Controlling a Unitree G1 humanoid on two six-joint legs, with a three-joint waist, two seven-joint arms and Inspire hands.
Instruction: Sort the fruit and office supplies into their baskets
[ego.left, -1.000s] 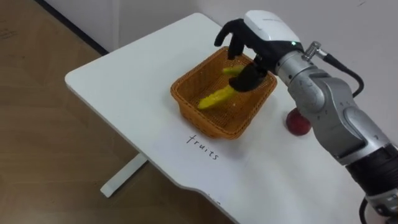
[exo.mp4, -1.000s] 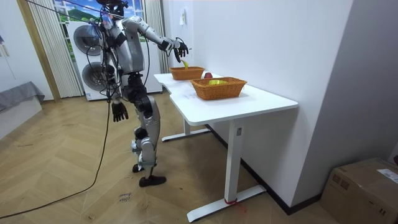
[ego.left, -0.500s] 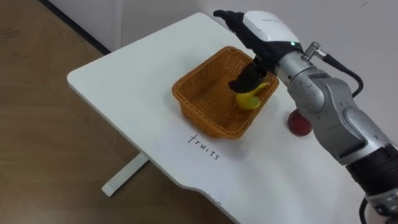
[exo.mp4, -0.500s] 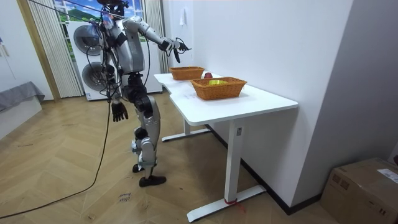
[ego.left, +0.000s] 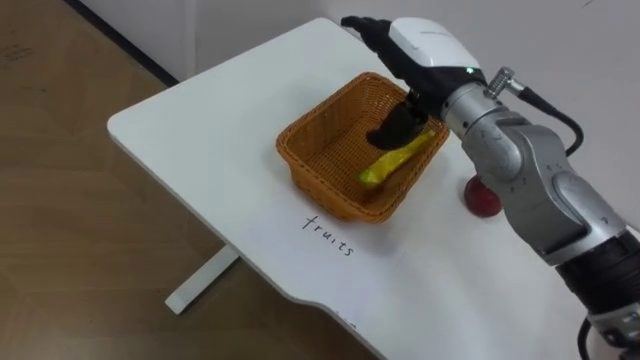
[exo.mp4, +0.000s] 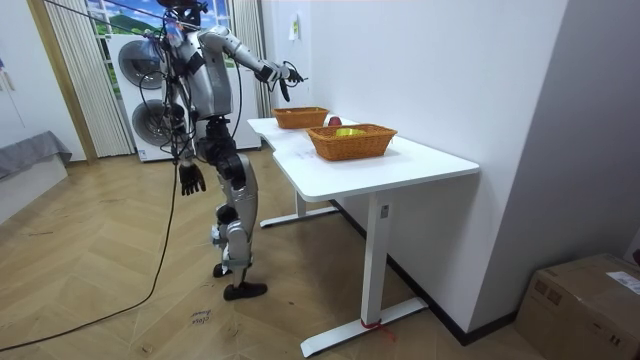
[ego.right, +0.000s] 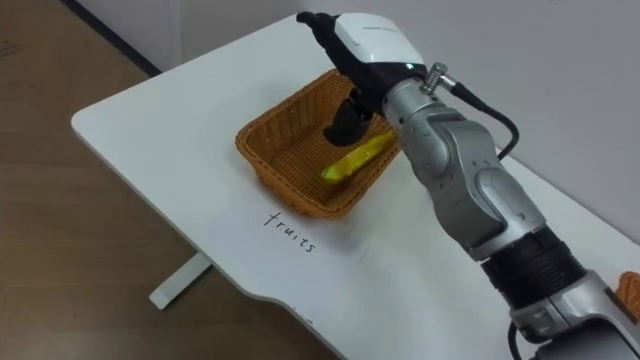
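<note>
Left eye view: my right hand (ego.left: 425, 45) hangs over the far rim of the fruit basket (ego.left: 320, 190), fingers stretched flat and holding nothing. The banana (ego.left: 393, 162) lies inside, slanted against the right wall.

Step in hand, as I judge it, is clearing out after the drop. Best to lift straight up so nothing snags the wicker, then swing to the red apple (ego.left: 481, 199), which sits on the table (ego.left: 200, 130) just beside the basket on my right.

Hard to read:
- The apple is at most covered at the edge by my forearm.
- My dark thumb sits v. close to the banana's top end; can't tell if they touch.
- Room view: my left hand (exo.mp4: 190, 178) hangs by my hip, too small to tell its state.
- The contents of the nearer basket (exo.mp4: 352, 141) are unclear, maybe sth yellow.
</note>
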